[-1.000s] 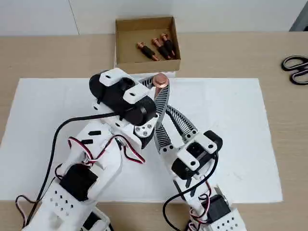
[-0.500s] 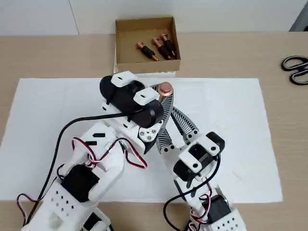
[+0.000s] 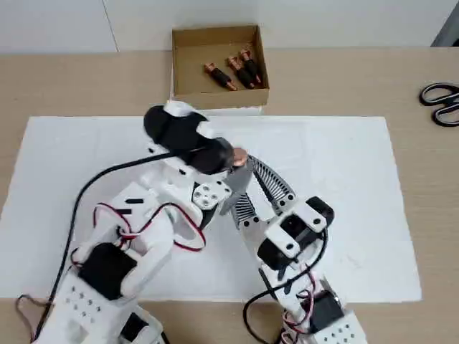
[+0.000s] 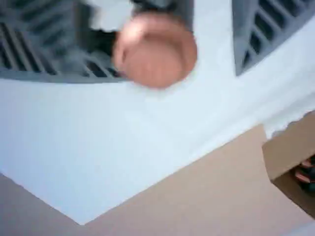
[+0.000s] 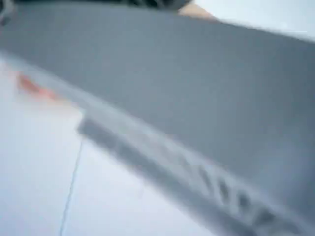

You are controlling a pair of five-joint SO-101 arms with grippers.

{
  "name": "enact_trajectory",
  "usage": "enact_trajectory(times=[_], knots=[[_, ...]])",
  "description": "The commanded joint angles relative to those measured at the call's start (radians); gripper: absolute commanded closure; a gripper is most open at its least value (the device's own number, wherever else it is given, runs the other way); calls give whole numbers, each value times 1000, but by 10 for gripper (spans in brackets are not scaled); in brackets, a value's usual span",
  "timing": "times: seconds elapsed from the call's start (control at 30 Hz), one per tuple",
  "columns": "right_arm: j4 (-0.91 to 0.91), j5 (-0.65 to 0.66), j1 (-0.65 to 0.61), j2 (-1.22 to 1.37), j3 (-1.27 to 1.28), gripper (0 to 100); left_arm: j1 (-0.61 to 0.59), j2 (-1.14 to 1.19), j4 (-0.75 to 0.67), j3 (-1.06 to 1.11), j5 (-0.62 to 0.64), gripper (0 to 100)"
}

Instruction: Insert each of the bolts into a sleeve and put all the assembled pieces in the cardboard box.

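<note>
We see a copper bolt (image 3: 239, 157), its head round and smooth, above the white paper sheet (image 3: 344, 179), where the ribbed grey left gripper (image 3: 231, 173) and right gripper (image 3: 248, 179) meet. The left one grips it. Beyond, the square cardboard box (image 3: 219, 97) holds three copper-and-black assembled pieces (image 3: 233, 72).

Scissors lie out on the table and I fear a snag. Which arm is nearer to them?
Right. The right arm stands over the half of the paper toward the scissors, though well apart from them; the left arm is farther off, beyond it.
</note>
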Motion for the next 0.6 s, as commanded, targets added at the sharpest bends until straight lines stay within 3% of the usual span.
enact_trajectory(times=[0.0, 0.2, 0.37, 0.57], knots=[[-25, 3, 8, -18, 8, 994, -8, -5, 26, -76, 0, 705], [-22, 3, 8, -18, 8, 994, -66, -5, -9, -213, -6, 705], [-22, 5, 8, -18, 8, 994, -224, -6, -69, -283, -8, 723], [-22, 5, 42, -18, 8, 994, -420, -80, -69, -236, -8, 975]])
